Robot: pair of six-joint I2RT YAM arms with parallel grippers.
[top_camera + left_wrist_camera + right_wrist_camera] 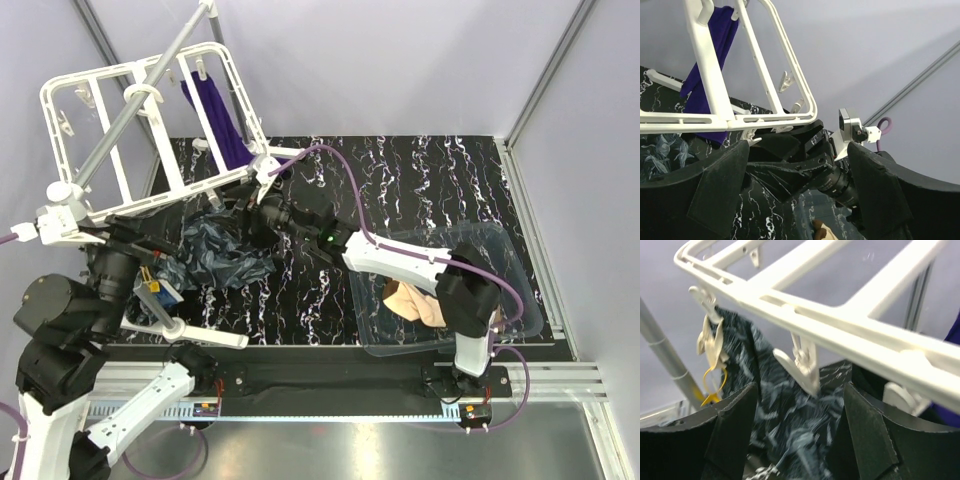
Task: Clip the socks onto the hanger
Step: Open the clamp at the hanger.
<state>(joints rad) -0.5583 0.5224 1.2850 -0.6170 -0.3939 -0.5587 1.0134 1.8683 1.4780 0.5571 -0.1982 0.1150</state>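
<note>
Right fingers wide apart beneath hanger clip

**Black joints, white links, purple cabling**

The left arm and the right arm each paired bulky black motor housings with smooth white links. Purple cables looped along both arms. A small green light glowed on the right arm's dark wrist. Both wrist views showed broad, matte black, wedge-shaped fingers.
</note>
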